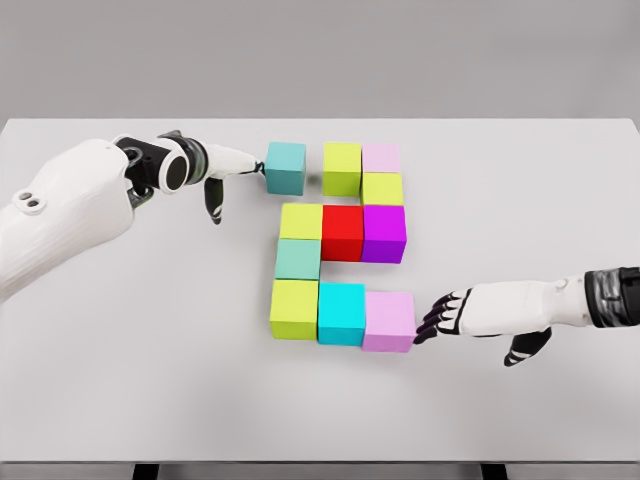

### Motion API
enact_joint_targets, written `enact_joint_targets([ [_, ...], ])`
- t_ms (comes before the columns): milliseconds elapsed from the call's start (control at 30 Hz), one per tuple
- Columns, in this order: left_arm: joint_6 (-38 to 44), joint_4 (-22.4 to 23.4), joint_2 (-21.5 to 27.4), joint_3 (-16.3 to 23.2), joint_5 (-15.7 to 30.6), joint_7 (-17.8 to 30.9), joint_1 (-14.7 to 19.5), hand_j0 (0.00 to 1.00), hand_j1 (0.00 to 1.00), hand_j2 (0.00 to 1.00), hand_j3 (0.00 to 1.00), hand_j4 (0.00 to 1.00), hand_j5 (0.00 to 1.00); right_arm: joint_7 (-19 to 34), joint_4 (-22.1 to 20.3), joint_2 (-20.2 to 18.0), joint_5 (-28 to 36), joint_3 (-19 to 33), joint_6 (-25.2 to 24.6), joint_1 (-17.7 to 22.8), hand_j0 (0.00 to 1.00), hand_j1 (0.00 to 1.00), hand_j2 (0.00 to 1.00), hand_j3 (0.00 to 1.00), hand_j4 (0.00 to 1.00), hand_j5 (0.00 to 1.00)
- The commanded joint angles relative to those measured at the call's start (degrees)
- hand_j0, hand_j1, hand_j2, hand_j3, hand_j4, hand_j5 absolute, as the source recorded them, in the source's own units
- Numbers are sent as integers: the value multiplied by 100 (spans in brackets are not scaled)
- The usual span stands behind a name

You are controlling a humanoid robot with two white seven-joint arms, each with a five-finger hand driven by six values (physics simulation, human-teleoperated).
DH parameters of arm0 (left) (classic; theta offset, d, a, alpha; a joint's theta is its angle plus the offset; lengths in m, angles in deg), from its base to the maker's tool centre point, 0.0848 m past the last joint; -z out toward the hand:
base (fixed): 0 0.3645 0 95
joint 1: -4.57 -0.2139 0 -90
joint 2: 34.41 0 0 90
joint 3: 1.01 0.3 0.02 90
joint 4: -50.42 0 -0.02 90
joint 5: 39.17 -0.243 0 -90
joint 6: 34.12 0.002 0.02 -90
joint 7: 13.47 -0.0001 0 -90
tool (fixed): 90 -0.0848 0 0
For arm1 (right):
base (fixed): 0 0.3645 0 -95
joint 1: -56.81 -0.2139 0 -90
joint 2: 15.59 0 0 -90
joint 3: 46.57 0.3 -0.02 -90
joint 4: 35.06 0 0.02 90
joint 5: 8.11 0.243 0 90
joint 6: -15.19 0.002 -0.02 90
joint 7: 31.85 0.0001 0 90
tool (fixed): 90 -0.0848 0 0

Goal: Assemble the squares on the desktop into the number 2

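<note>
Coloured cubes stand on the white table (pixel 120 380). A teal cube (pixel 286 167) sits apart at the top left, and the fingertips of my left hand (pixel 240 168) touch its left face, fingers extended and open. To its right are a yellow-green cube (pixel 342 167) and a pale pink cube (pixel 381 157). Under the pink one sits another yellow-green cube (pixel 382 188). The middle row is yellow-green (pixel 301 221), red (pixel 343 232) and purple (pixel 384 233). A grey-green cube (pixel 298 259) stands below. The bottom row is yellow-green (pixel 293 308), cyan (pixel 341 313) and lilac (pixel 388 321). My right hand (pixel 440 318) rests open, fingertips against the lilac cube's right side.
The table's front edge (pixel 320 462) runs along the bottom of the view. A small gap separates the teal cube from the yellow-green cube beside it.
</note>
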Motion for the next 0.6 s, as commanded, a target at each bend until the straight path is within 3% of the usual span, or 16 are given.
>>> enact_joint_targets([
  [0, -9, 1, -9, -3, -8, -2, 0, 100, 100, 100, 100, 100, 100, -1, -4, 4, 31, 2, -2, 0, 100, 100, 100, 100, 100, 100],
  [167, -9, 1, -9, -12, -17, -2, 0, 100, 100, 100, 100, 100, 100, -1, 5, -4, 31, 2, -19, -9, 100, 100, 100, 100, 100, 100],
  [433, -9, -7, -17, -12, -8, -2, 0, 100, 100, 100, 100, 100, 100, -1, 93, -356, 162, 353, -116, -35, 100, 100, 100, 100, 100, 100],
  [567, -9, -7, -26, -12, -17, -2, 9, 100, 100, 100, 100, 100, 100, -1, 181, -593, 1190, 1126, -46, 88, 100, 100, 100, 100, 100, 100],
])
